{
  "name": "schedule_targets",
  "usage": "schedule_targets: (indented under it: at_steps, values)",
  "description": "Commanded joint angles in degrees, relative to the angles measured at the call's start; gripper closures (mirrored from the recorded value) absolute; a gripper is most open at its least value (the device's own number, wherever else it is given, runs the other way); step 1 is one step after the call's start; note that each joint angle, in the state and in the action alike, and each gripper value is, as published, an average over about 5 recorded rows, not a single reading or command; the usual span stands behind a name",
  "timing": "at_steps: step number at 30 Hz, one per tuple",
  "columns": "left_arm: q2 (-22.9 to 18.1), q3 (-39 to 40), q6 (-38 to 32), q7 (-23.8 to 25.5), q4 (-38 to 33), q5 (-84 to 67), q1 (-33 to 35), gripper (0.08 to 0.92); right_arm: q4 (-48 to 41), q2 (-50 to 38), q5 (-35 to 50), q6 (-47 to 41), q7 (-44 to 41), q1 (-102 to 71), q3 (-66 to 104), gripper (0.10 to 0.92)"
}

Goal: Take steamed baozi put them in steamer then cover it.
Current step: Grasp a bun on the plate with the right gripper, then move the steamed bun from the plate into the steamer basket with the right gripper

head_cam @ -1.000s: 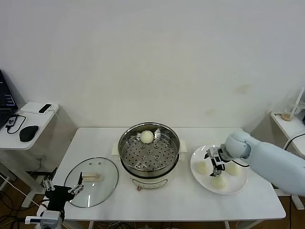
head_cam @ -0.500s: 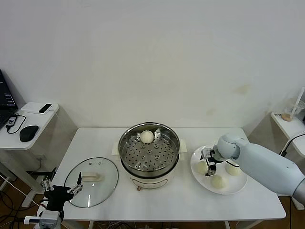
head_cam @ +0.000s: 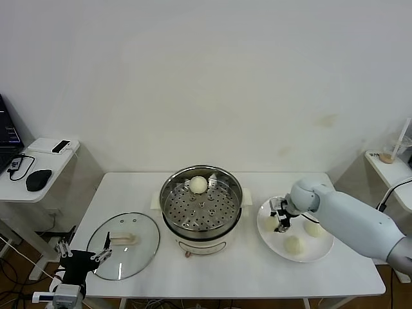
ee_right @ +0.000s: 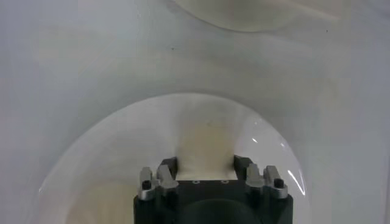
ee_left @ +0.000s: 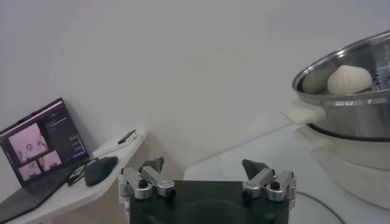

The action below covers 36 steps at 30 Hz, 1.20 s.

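While the left claw (head_cam: 84, 256) waits spread wide at the worktop's (head_cam: 219, 273) front-left corner, just beside the cover (head_cam: 123, 244), we see the right claw (head_cam: 280, 215) clenched on one baozi (ee_right: 206, 146) at the plate's (head_cam: 322, 252) left side. Two more buns (head_cam: 293, 244) lie on that plate; a 4th (head_cam: 198, 185) sits at the back of the steamer (head_cam: 202, 207), mid-worktop. We find no readable brand or label anywhere; laptop (ee_left: 38, 145) screen txt too small.

four steamed baozi (head_cam: 198, 185), one steamer (head_cam: 201, 210), one cover (head_cam: 123, 237), one plate (head_cam: 318, 250), two hands (head_cam: 278, 215)
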Motion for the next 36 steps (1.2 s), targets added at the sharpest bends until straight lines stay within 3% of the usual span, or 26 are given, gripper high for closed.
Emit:
schedule_targets:
  at_steps: [1, 9, 15, 25, 36]
  values:
    - [0.05, 0.01, 0.04, 0.00, 0.08, 0.01, 0.00, 0.177, 2.56, -2.55, 2.67, -0.03, -2.42, 6.19, -1.50, 0.456]
    - [0.41, 0.18, 0.07, 0.05, 0.23, -0.09, -0.37, 0.177, 7.27, -7.09, 10.05, -1.23, -3.30, 21.15, -6.64, 0.454]
    - [0.71, 0.33, 0.09, 0.10, 0.18, -0.34, -0.81, 0.177, 9.34, -5.43, 17.02, -2.85, -2.54, 32.52, -11.44, 0.448]
    - [0.95, 0.68, 0.18, 0.16, 0.91, -0.49, -1.77, 0.177, 12.06, 7.23, 29.28, -10.27, 2.33, 39.01, -16.49, 0.444]
    - [0.69, -0.35, 0.12, 0.21, 1.10, -0.49, -1.55, 0.177, 5.95, 23.96, 38.73, -19.07, 7.55, 34.39, -20.51, 0.440]
